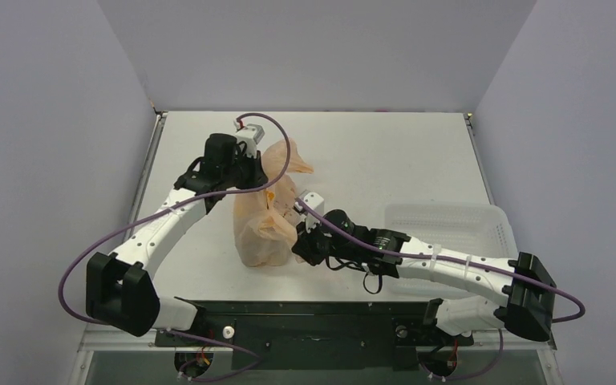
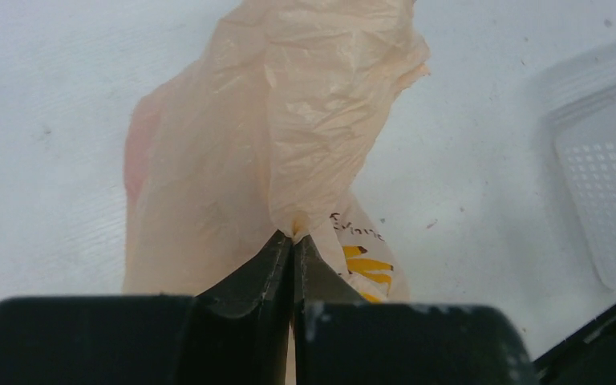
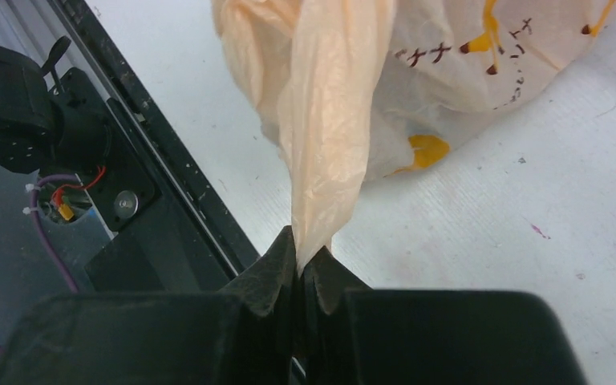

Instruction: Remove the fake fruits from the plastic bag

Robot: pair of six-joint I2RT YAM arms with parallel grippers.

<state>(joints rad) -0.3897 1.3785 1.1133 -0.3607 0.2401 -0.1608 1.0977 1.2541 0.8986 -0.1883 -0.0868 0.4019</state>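
Small dark katakana-style lettering, seemingly "ナナ", on the plastic bag (image 3: 449, 80), too creased for full reading

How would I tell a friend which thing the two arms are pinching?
On the white table, between the two arms, stands the plastic bag, pinched by the left gripper and right gripper. Unlike the white perforated tray beside it, it is crinkly, peach-orange, banana-printed.

Translucent pale peach-orange plastic bag (image 1: 266, 216), yellow banana prints with dark tips, dark maroon lettering. White table (image 1: 385, 152), faint dark specks. White tray (image 1: 457, 220), grid of tiny holes. Black left gripper (image 2: 293, 239) and black right gripper (image 3: 298, 255), both scuffed grey at the edges. The arms (image 1: 164, 228) have white links and black joints. Purple cables (image 1: 59, 282). Pale lavender-grey walls (image 1: 48, 120).
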